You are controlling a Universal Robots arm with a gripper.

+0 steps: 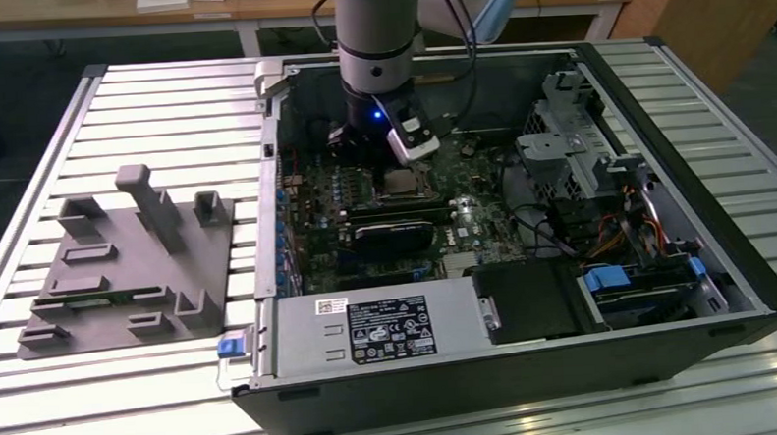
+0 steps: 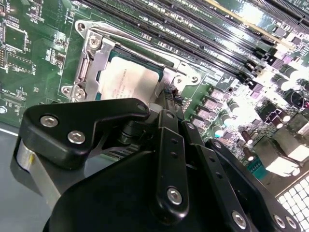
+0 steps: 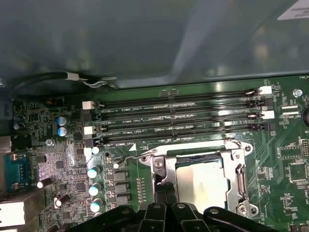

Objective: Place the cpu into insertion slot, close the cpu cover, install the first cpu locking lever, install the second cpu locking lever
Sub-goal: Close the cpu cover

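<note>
Silvery metal frames the insertion slot (image 3: 199,157) on the green motherboard (image 3: 282,159), and the rest is placed from that slot. The cpu (image 3: 203,181) lies flat inside it, dull grey top facing up, also seen in the second wrist view (image 2: 126,81) and in the exterior view (image 1: 401,184). The cpu cover (image 3: 161,169) lies down over the chip, its window framing the grey top and its rim resting along the chip's edges.

The hand (image 3: 164,192) hangs at one edge of the slot, its two dark fingers (image 3: 159,193) drawn together with nothing visible between them. The tips sit against the cover's rim, or just above it; contact cannot be made out. In the second wrist view the hand (image 2: 169,99) meets that same edge beside a corner screw. A thin metal lever (image 3: 129,157) juts out from the slot's corner on the hand's side; whether it is latched cannot be told.

Four long memory slots (image 3: 178,116) run parallel to the slot, just beside it. A row of capacitors (image 3: 95,189) stands near the slot, past the lever.

In the exterior view the arm (image 1: 378,41) comes straight down over the slot inside the open computer case (image 1: 501,389). The black labelled power-supply box (image 1: 390,327) sits well apart from the slot, by the case's near wall. A grey fixture block (image 1: 122,263) rests on the slatted tabletop (image 1: 161,109), far to the exterior view's left of the slot.
</note>
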